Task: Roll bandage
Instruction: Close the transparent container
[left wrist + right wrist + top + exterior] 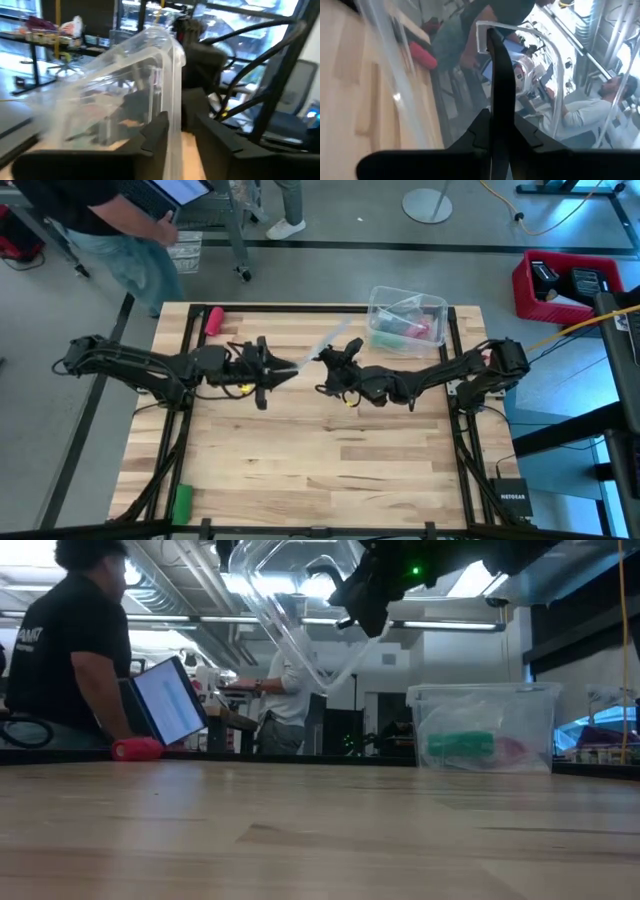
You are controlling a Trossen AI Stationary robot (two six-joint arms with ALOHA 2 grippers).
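Lying boxed, bandage (461,746) beyond right gripper (330,355).

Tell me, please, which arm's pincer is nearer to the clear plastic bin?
The right pincer: it sits just beside the clear plastic bin, toward the table's middle, gripping the clear lid. The left pincer is letting go of that lid's opposite end, farther off.

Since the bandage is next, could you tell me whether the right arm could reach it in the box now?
Probably not yet. The box is open, so the bandage lies uncovered, but the right claw is shut on the clear lid, held up as the left claw lets go.
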